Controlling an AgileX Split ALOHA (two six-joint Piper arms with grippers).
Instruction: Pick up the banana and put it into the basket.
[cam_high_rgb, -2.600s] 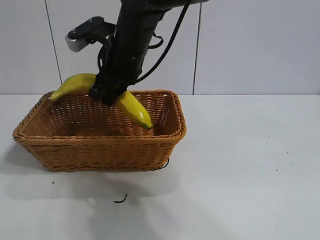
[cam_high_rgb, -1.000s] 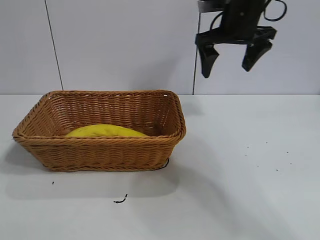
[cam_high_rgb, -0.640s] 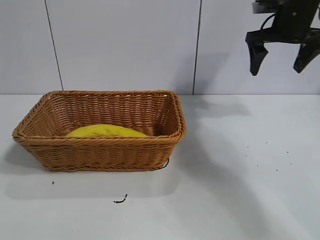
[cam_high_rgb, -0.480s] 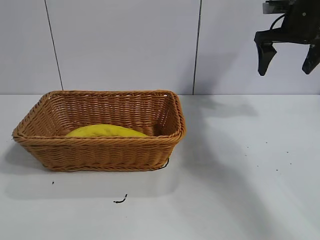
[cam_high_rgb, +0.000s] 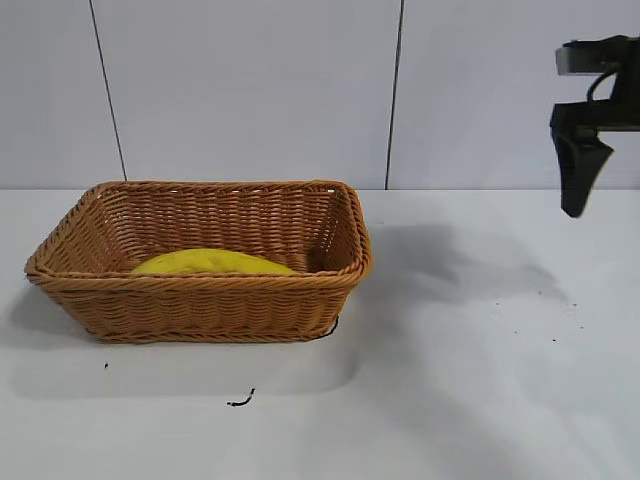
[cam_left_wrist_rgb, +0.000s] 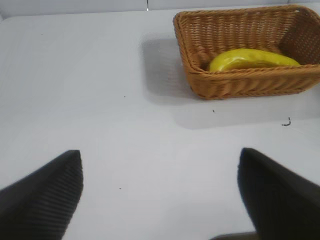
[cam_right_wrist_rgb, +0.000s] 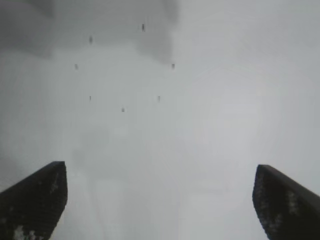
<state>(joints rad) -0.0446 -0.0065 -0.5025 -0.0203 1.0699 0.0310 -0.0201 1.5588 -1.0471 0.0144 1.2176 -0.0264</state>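
The yellow banana (cam_high_rgb: 210, 262) lies flat inside the light brown wicker basket (cam_high_rgb: 200, 310) at the table's left. It also shows in the left wrist view as the banana (cam_left_wrist_rgb: 250, 57) in the basket (cam_left_wrist_rgb: 240, 85). My right gripper (cam_high_rgb: 622, 200) hangs open at the far right edge, well above the table, with only one finger (cam_high_rgb: 575, 180) in frame. In its own view the right gripper (cam_right_wrist_rgb: 159, 167) holds nothing over bare table. My left gripper (cam_left_wrist_rgb: 159, 151) is open and empty, far from the basket.
The white table (cam_high_rgb: 450, 380) spreads to the right of the basket. A small dark scrap (cam_high_rgb: 240, 401) lies in front of the basket, and a few dark specks (cam_high_rgb: 555, 340) dot the right side. A panelled wall stands behind.
The right gripper, earlier shut on the banana over the basket, has let it go. It has since swung right and slightly down, still open. The banana has not moved in the basket.
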